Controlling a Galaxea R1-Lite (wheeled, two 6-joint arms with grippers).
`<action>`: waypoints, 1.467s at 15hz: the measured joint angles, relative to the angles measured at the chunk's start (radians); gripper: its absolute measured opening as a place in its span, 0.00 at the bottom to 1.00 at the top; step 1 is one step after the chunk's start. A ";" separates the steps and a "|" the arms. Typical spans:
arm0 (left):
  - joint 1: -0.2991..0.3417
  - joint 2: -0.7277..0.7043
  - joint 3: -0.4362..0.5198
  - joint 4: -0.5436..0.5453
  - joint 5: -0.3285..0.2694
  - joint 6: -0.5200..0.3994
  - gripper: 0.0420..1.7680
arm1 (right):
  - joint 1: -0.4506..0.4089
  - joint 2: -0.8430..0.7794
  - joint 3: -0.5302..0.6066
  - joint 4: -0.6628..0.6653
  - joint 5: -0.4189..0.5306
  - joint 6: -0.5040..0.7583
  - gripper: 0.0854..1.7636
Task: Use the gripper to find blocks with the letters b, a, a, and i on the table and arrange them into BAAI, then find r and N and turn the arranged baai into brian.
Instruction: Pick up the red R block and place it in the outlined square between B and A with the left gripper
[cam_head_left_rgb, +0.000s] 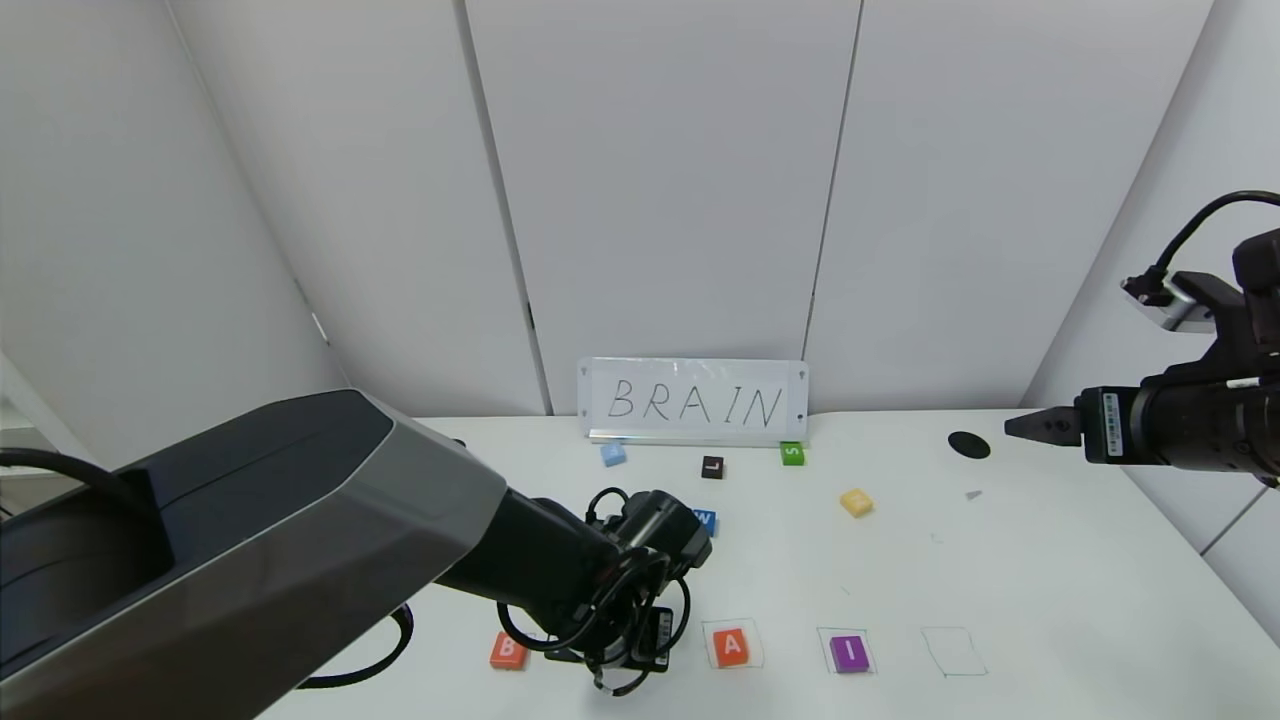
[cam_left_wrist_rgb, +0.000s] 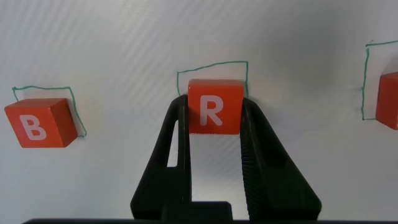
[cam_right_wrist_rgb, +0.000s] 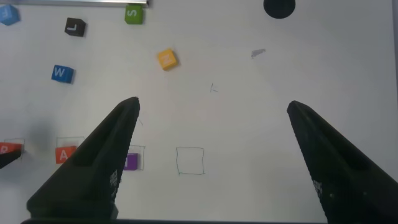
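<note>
My left gripper (cam_left_wrist_rgb: 214, 115) is shut on r (cam_left_wrist_rgb: 215, 106), the orange-red R block, right at the pen-drawn square between B and A. In the head view this gripper (cam_head_left_rgb: 625, 650) is low at the table's (cam_head_left_rgb: 1050, 560) front edge and hides the R. The front row shows orange-red B (cam_head_left_rgb: 508, 650), one orange-red A (cam_head_left_rgb: 731, 646) and purple I (cam_head_left_rgb: 849, 653). No second A shows. The yellow N block (cam_head_left_rgb: 856, 502) lies farther back, also in the right wrist view (cam_right_wrist_rgb: 166, 59). My right gripper (cam_head_left_rgb: 1040, 426) hangs open and empty, high at the right.
An empty drawn square (cam_head_left_rgb: 953, 651) lies right of I. A blue W block (cam_head_left_rgb: 705, 521), a black L block (cam_head_left_rgb: 712, 467), a green S block (cam_head_left_rgb: 792, 453) and a pale blue block (cam_head_left_rgb: 613, 454) lie near the BRAIN sign (cam_head_left_rgb: 693, 401). A black hole (cam_head_left_rgb: 968, 445) is at back right.
</note>
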 joint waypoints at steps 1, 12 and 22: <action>0.000 0.000 0.000 0.000 0.000 0.000 0.28 | 0.000 0.000 0.000 0.000 0.000 0.000 0.97; 0.000 0.000 0.003 -0.012 0.003 0.001 0.73 | 0.000 0.000 0.000 0.000 0.000 0.000 0.97; -0.015 -0.061 0.002 -0.002 0.016 0.003 0.90 | 0.000 -0.003 -0.001 0.000 0.001 0.000 0.97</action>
